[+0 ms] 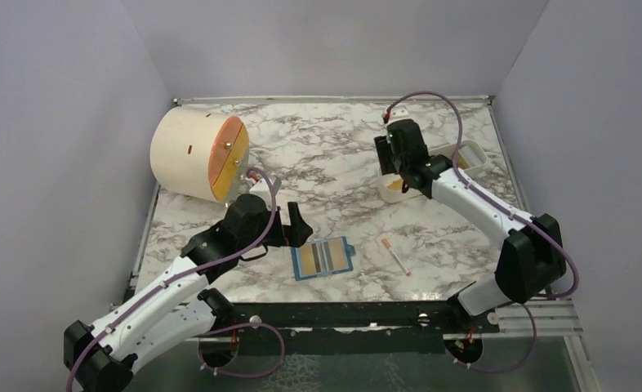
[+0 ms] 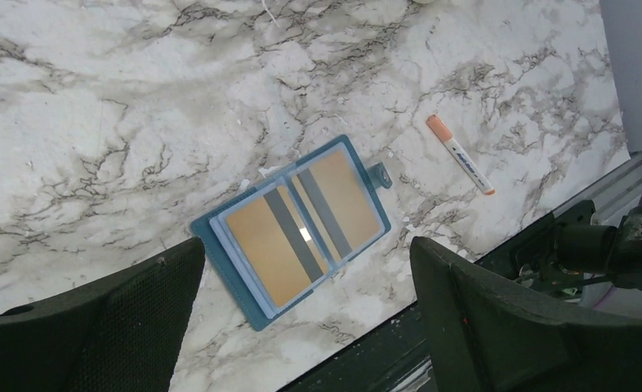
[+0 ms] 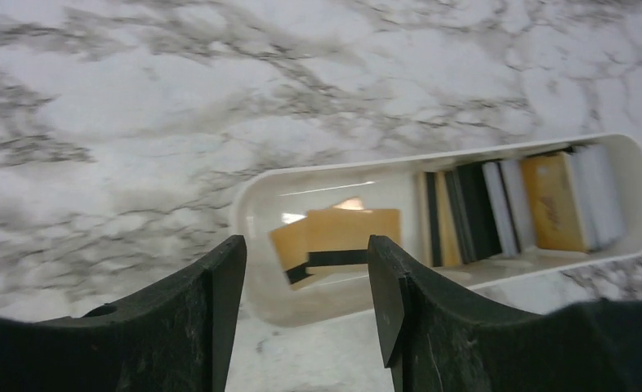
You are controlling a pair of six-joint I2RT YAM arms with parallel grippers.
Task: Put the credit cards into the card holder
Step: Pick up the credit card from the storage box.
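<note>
Your left gripper [image 2: 301, 263] hangs over the open card holder [image 2: 252, 314], its fingers spread wide and holding nothing. The holder lies flat on the marble table [image 2: 97, 98], framed between the two fingers. Two gold cards [image 2: 260, 245], each with a dark stripe, already sit in its clear pockets. That pose looks meant to keep the holder in view and within reach for steadying. An orange-capped pen [image 2: 461, 153] lies on the table beyond the right-hand finger, well apart from the holder.

Across the table, your right gripper [image 3: 305, 253] is poised above the rounded end of the white tray [image 3: 244, 208], fingers parted and empty. A loose gold card [image 3: 342, 233] leans just beyond the gap between them, likely the next pick. More cards [image 3: 514, 208] stand packed on edge at the tray's far end, past the right-hand finger. The tilted card should give your fingers an edge to pinch.
</note>
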